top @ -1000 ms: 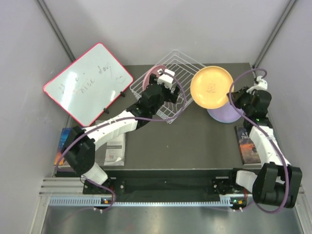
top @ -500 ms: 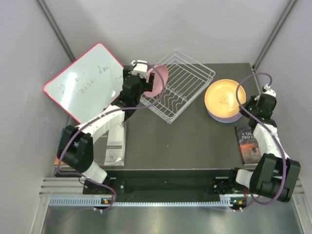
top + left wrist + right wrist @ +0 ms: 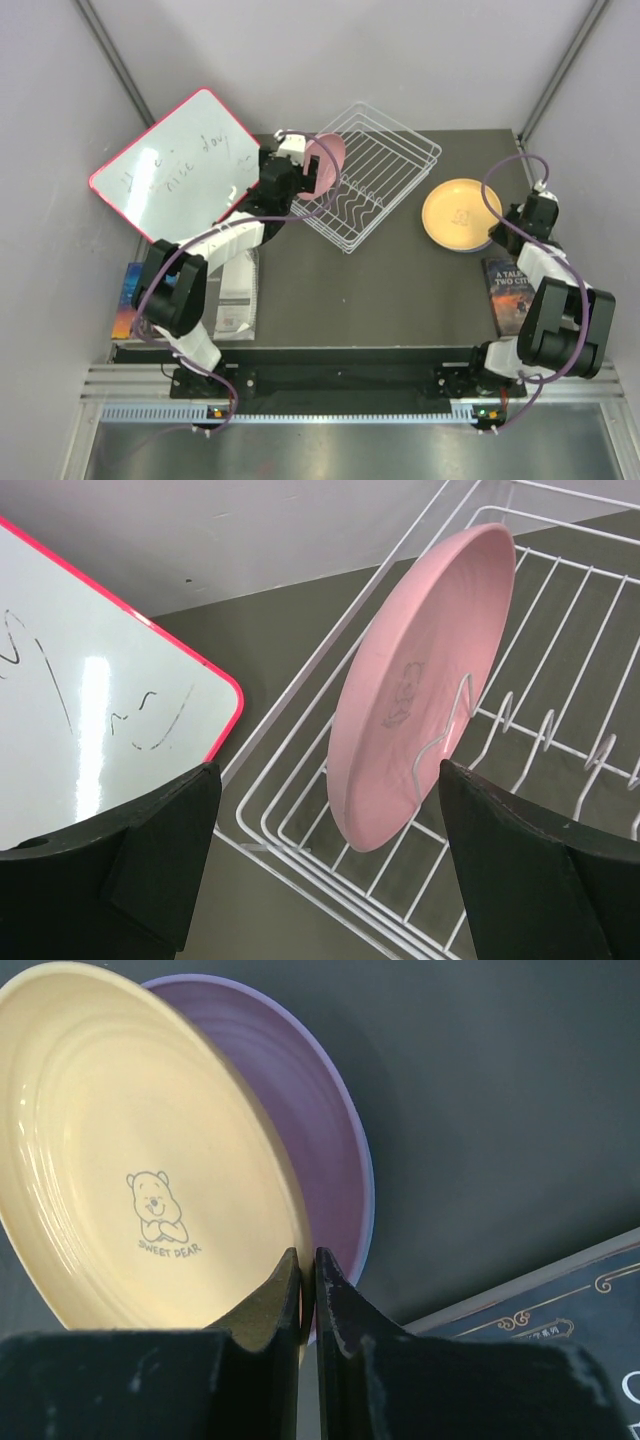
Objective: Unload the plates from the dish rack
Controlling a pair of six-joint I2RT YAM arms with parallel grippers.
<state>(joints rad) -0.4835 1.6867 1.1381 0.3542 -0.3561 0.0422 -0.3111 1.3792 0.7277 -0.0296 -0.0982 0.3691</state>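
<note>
From above, the orange plate (image 3: 458,213), which a second earlier hung in the air just right of the rack (image 3: 385,165), was held tilted well to the rack's right. The right gripper (image 3: 520,218) still held it by its rim. The left gripper (image 3: 303,172) had swung from over the rack to its left corner, facing the pink plate (image 3: 328,163). I judged the orange plate nearly delivered and the pink one next.

In the left wrist view, the pink plate stood on edge inside the rack, leaning on a divider wire, and was the only thing in it. The jaws gaped on either side of it, touching nothing.

In the right wrist view, the orange plate was tilted over the lilac plate (image 3: 315,1130). The fingers were closed on the orange plate's near rim.
</note>
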